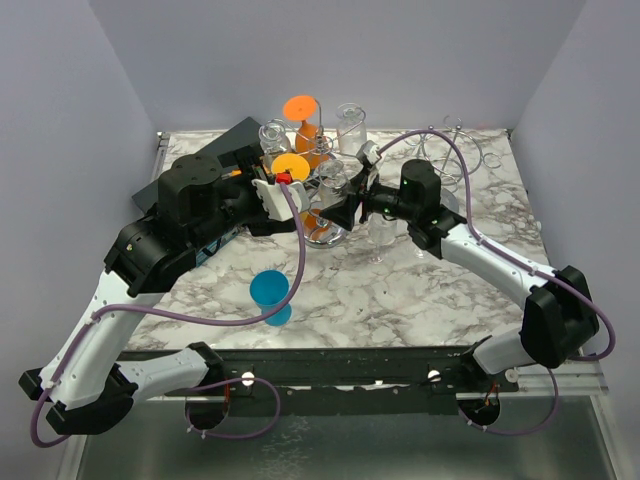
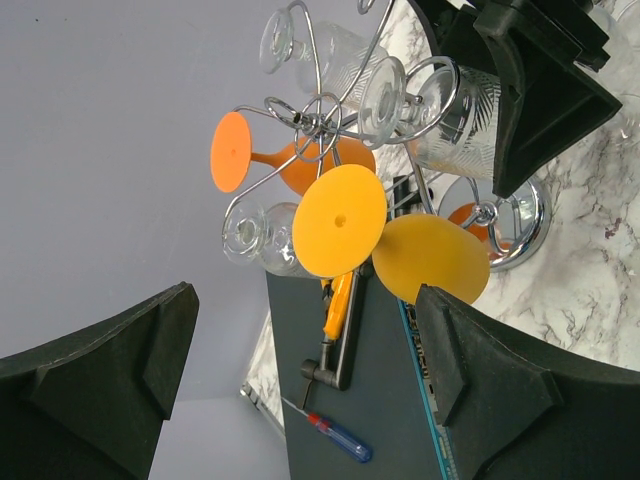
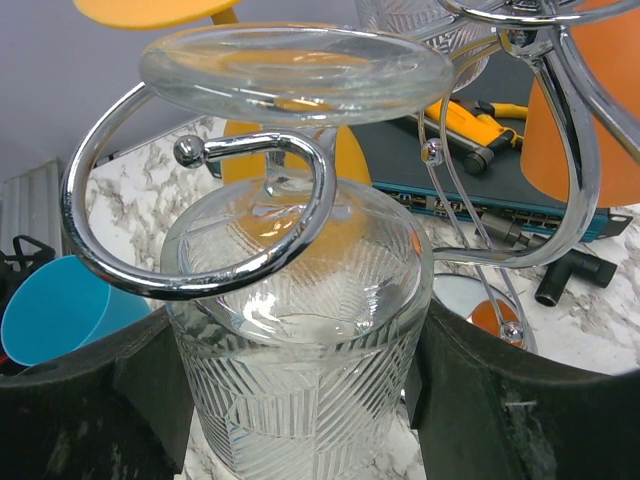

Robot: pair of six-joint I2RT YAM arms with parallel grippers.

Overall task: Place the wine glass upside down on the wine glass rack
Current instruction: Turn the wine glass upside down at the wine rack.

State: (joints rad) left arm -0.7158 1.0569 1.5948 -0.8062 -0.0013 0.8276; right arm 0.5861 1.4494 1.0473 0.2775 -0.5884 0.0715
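The right pincer (image 3: 300, 400) pinches the inverted wine glass (image 3: 300, 320), stem inside the rack loop (image 3: 200, 288) above so the foot catches.

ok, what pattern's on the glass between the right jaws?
Etched diagonal lines on the clear glass; best in right wrist view.

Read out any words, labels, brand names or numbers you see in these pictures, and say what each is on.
None can be read.
Any print on the blue front edge of the dark flat box is too small to read.
The clear patterned wine glass and yellow-handled tool bear no visible lettering.
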